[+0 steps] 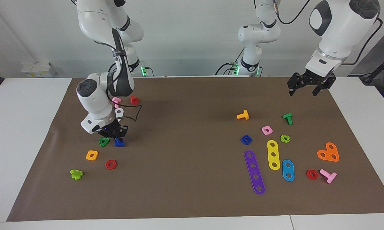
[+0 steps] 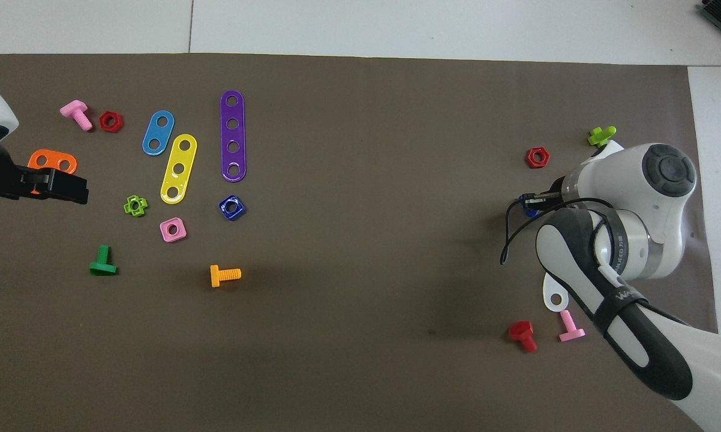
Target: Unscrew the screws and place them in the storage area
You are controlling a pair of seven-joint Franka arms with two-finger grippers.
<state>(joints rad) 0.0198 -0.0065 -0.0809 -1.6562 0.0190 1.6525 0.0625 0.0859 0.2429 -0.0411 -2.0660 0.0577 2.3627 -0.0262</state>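
Blue bolt (image 1: 119, 142) sits on the mat under the right gripper (image 1: 115, 135), fingers clamped on it, green triangular nut (image 1: 103, 141) just beside. One blue nut (image 1: 246, 139) lies near three strips; left gripper (image 1: 310, 85) waits, fingers apart.

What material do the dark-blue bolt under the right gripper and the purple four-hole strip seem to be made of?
Dark-blue bolt, at the right gripper: probably moulded plastic, judging by its solid saturated colour and rounded edges. Its finish is hard to judge.
Purple strip: likely glossy plastic, since it is flat, evenly coloured, and shows pale light reflections around its holes.
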